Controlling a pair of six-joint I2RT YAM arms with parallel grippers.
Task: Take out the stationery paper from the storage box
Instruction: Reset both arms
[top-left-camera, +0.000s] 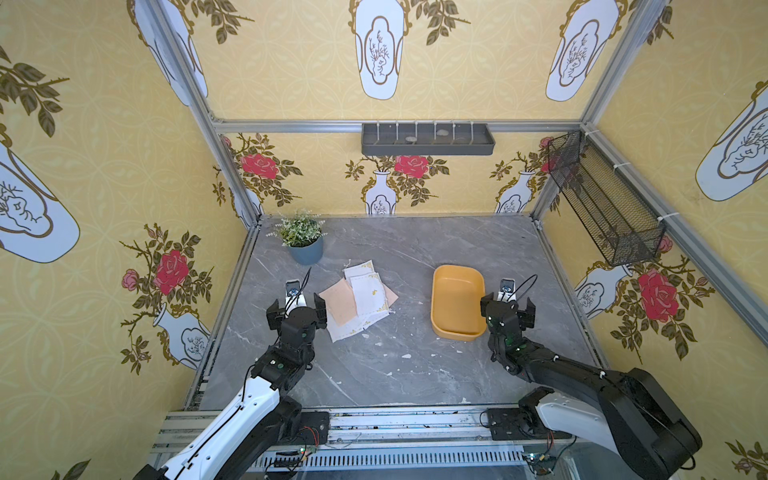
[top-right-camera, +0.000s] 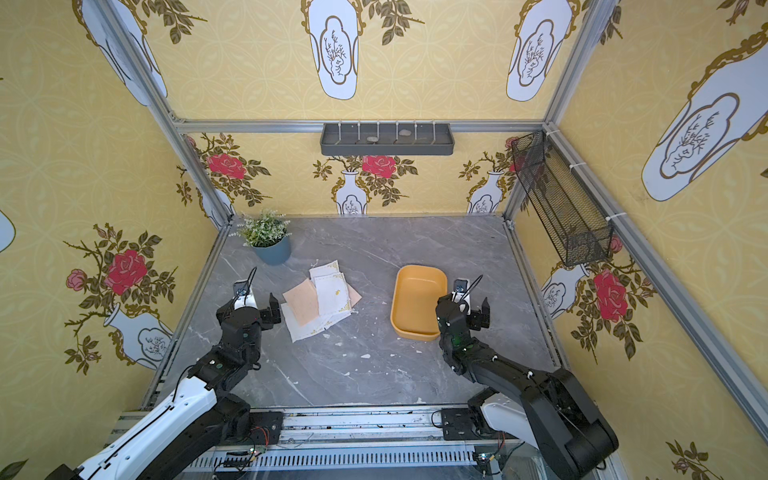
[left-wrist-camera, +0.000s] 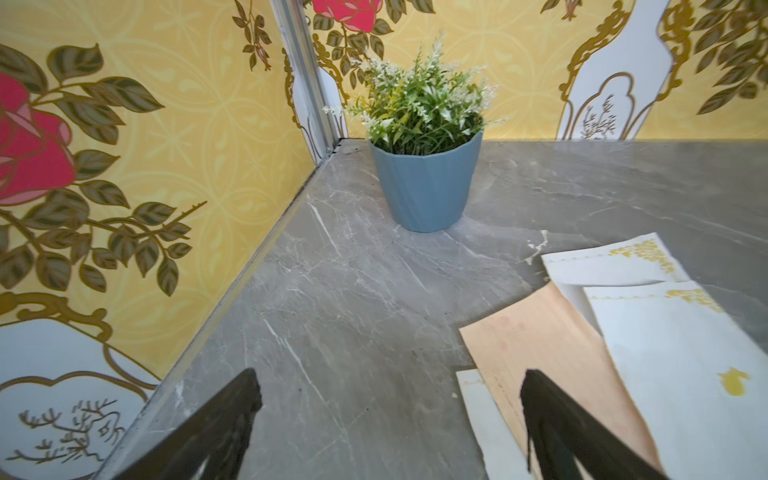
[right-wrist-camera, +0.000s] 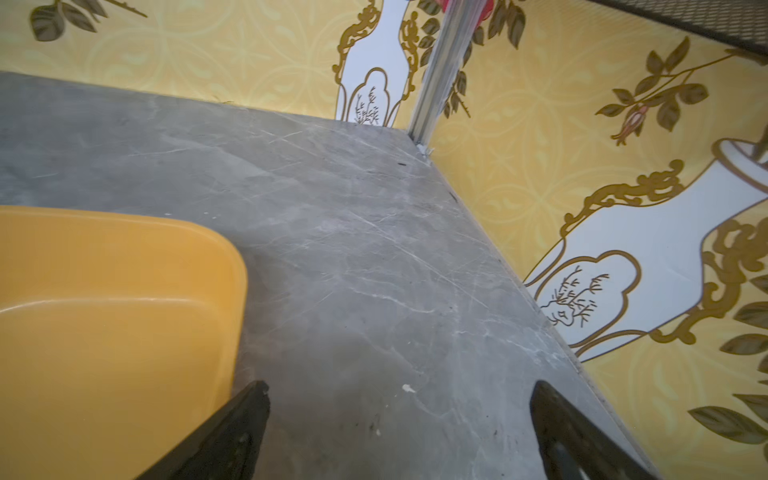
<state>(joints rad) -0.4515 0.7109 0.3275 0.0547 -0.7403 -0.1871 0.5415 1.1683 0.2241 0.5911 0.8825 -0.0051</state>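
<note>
Wide-jawed and empty, the left gripper (top-left-camera: 296, 309) hangs at the 9 o'clock edge of the stationery paper (top-left-camera: 359, 299), a loose, overlapping pile of white gold-cornered sheets and peach ones. It lies on the grey marble table (top-left-camera: 415, 249) a little toward 9 o'clock of centre, in a top view. The right gripper (top-left-camera: 508, 309), just as wide and holding nothing, hangs at the 3 o'clock side of the storage box (top-left-camera: 457, 303). Both top views show the box well apart from the pile at 3 o'clock, its floor bare, and a potted plant (top-right-camera: 266, 241) in the 11 o'clock corner. From the left wrist, the spread jaws frame bare marble, and a peach sheet (left-wrist-camera: 540, 345) lies under one of them; whether they touch cannot be told. From the right wrist, the open jaws straddle table just beside the box's rounded corner, clear of it. The removal step looks finished, with every visible sheet out of the box. The next move probably calls only for both arms to draw back without catching the pile.
</note>
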